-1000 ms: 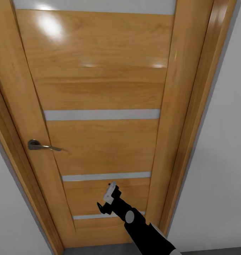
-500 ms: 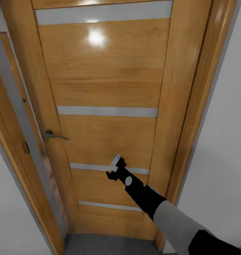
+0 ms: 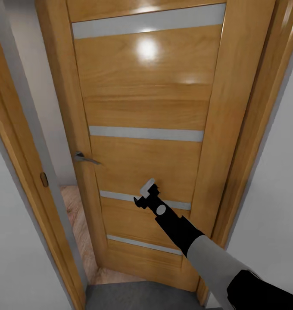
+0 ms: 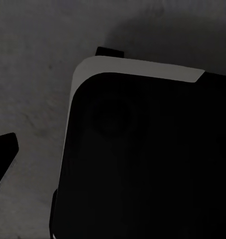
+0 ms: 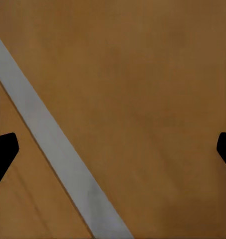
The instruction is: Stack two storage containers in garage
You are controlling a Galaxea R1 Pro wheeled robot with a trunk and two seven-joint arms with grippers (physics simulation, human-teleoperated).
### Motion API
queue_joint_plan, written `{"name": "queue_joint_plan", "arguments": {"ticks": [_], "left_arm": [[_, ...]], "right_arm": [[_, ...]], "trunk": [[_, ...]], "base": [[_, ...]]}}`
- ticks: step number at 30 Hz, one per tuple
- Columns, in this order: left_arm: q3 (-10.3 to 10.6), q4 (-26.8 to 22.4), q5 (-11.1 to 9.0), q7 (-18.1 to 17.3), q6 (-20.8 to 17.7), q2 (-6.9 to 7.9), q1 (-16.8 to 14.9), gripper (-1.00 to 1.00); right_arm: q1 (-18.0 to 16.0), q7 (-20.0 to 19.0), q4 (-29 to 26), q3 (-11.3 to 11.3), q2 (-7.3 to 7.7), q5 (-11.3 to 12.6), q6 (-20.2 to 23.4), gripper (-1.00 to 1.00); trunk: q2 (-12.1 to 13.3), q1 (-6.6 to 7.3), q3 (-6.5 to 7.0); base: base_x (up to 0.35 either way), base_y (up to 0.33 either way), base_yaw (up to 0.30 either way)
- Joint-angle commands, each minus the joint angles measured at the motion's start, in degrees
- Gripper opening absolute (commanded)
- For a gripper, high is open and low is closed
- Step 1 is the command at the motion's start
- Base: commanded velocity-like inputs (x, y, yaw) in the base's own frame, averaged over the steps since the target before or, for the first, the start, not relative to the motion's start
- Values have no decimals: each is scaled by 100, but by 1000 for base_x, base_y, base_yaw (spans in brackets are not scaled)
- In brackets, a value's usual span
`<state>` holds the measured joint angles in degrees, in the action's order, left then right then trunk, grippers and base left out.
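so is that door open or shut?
Partly open: the door stands off its frame on the handle side, wood flooring showing through.

Door (image 3: 146, 112) top cut off; left gripper (image 4: 3, 159) mostly beyond frame edge

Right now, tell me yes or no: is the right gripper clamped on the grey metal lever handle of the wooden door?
No. The right gripper presses the wooden door panel, well apart from the grey metal lever handle.
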<state>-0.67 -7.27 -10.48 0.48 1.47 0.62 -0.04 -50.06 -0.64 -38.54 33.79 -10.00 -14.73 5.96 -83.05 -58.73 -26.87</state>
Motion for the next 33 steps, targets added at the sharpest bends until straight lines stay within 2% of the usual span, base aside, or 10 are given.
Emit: {"name": "queue_joint_plan", "arguments": {"ticks": [1,14,19,33], "left_arm": [[-3,-3,-33,5,10,0,-2,100],[-3,22,-33,3,6,5,-2,100],[-3,32,-38,-1,2,8,-2,100],[-3,31,-38,4,4,9,0,100]], "right_arm": [[-3,-7,-8,5,0,-59,42,100],[-50,-2,329,-18,0,-56,24,100],[-242,10,588,-39,0,-56,8,100],[-258,33,619,-41,0,-56,-22,100]], "trunk": [[-3,0,-6],[-3,0,-6],[-3,0,-6],[-3,0,-6]], "base": [[0,159,0],[27,30,0],[273,0,0],[314,0,0]]}}
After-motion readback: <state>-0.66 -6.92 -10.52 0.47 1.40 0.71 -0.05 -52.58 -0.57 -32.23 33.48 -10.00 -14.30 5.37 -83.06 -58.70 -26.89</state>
